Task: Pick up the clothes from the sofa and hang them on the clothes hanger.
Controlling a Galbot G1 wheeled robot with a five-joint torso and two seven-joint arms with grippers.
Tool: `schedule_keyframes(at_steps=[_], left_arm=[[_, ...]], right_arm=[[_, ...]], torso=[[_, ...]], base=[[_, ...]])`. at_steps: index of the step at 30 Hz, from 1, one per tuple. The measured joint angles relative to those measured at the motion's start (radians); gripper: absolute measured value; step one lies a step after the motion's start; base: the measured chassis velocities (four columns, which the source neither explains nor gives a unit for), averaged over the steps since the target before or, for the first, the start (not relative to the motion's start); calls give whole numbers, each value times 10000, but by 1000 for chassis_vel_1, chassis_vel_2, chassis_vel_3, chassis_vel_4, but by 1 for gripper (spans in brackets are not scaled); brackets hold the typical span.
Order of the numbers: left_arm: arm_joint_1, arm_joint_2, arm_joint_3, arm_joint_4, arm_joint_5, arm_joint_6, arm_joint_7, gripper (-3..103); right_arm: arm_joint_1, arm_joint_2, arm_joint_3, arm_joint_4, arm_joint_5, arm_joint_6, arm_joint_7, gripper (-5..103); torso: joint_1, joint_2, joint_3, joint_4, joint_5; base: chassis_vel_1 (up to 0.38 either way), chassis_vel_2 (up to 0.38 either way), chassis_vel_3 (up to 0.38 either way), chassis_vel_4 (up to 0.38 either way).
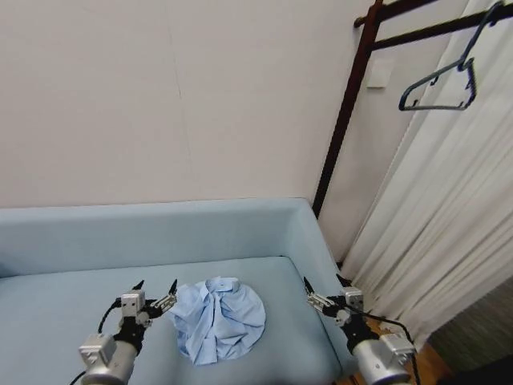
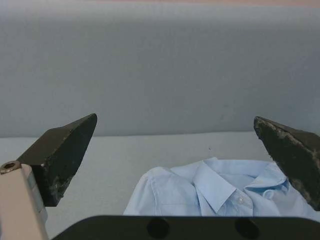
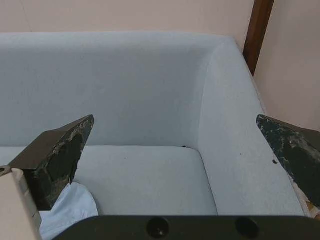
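- Head view: bright, even, diffuse light across the wall point(image 1: 160, 96).
- The sofa point(image 1: 240, 233) carries faint shading along the seat-to-backrest fold; the shirt point(image 1: 218, 317) shows soft shadows in its creases.
- The curtain point(image 1: 449, 224) is brightly lit; the floor point(image 1: 481, 329) below it is dark.
- Lens distortion: the rack pole point(image 1: 345, 104) leans markedly near the frame's edge.
- Left wrist view renders the sofa dimmer than the right.

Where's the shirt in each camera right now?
Head: shirt on the sofa seat, beside the left gripper.
Left wrist: shirt between the open fingers, collar showing.
Right wrist: shirt corner beside one finger.
Shared landmark: the sofa backrest.
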Motion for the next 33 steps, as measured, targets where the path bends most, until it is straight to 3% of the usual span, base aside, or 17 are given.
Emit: schedule_keyframes(at_steps=[9, 10, 12, 17, 26, 33], left_arm=[[-903, 500, 293, 673, -1315, 921, -643, 100], [-973, 533, 347, 752, -1443, 1037, -790, 100], [-1484, 764, 831, 1088, -1706, 1389, -1174, 100], [-2257, 1117, 1840, 1896, -1912, 1541, -1490, 100], [-3451, 1519, 3212, 2953, -2158, 1380, -1168, 100], [-4680, 1508, 4199, 3737, -2506, 1973, -1818, 100]], right_arm=[[1134, -821, -489, -504, 747, 144, 120, 100], [1396, -981, -641, -628, 837, 157, 150, 100], [1531, -1148, -755, -731, 940, 183, 208, 100], [1592, -1284, -777, -768, 1038, 191, 272, 100], [1838, -1413, -1074, -1025, 1131, 240, 316, 100], [2186, -1402, -1442, -1420, 1129, 241, 402, 100]], torso=[[0, 0, 0, -1, 0], [1, -1, 1, 15, 3], [1, 0, 1, 3, 1], [1, -1, 1, -5, -1], [1, -1, 0, 1, 1], [1, -1, 1, 1, 0]], base=[[0, 0, 0, 0], [0, 0, 0, 0], [0, 0, 0, 0], [0, 0, 0, 0], [0, 0, 0, 0], [0, 0, 0, 0]])
